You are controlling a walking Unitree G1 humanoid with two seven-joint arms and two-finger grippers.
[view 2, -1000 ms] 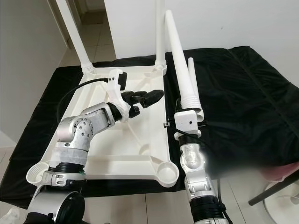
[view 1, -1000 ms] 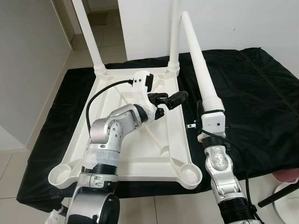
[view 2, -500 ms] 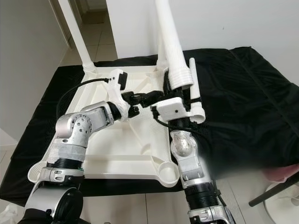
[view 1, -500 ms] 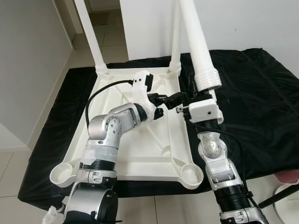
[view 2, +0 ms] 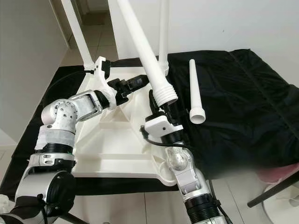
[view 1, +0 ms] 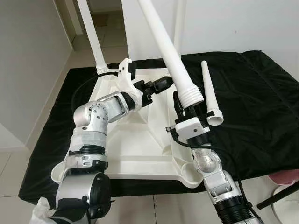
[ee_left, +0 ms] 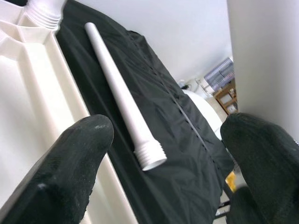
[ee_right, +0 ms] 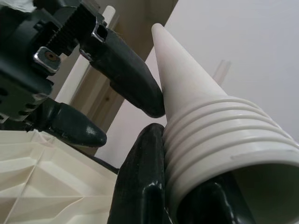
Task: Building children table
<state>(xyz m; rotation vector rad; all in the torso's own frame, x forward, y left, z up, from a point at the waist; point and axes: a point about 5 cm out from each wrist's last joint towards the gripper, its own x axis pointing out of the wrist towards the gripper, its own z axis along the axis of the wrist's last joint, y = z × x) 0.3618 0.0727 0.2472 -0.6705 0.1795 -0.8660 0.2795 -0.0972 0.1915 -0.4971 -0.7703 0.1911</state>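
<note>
Black cloth (view 1: 252, 98): spread wide over the low surface, creased and glossy, under everything else.

Tabletop (view 1: 135, 149): white plastic children's tabletop lying upside down on the cloth, ribbed underside up. Round leg sockets show at the two near corners; the near right one (view 1: 190, 171) stands open, just beside the right arm.

Fitted legs: two white legs stand upright in the far corners, the far left leg (view 1: 95, 35) and the far right leg (view 2: 162, 32), each rising out of frame.

Held leg (view 1: 170, 58): long white tapered leg, ridged at its wide hollow end, tilted so the thin tip leans up and toward the robot's left. It hangs above the right side of the tabletop, not in any socket.

Loose leg (view 1: 208, 93): a further white leg lying flat on the cloth to the right of the tabletop, ridged open end toward the robot. In the left wrist view it lies (ee_left: 122, 95) just beside the tabletop's edge, apart from it.

Left gripper (view 1: 156, 86): reached over the far middle of the tabletop, close to the held leg's shaft. Its black fingers (ee_left: 70, 158) are spread wide with nothing between them.

Right gripper (view 1: 189, 108): raised over the tabletop's right edge, fingers clamped on the held leg's ridged end. The right wrist view shows a black finger (ee_right: 140, 182) pressed against the ridges.
</note>
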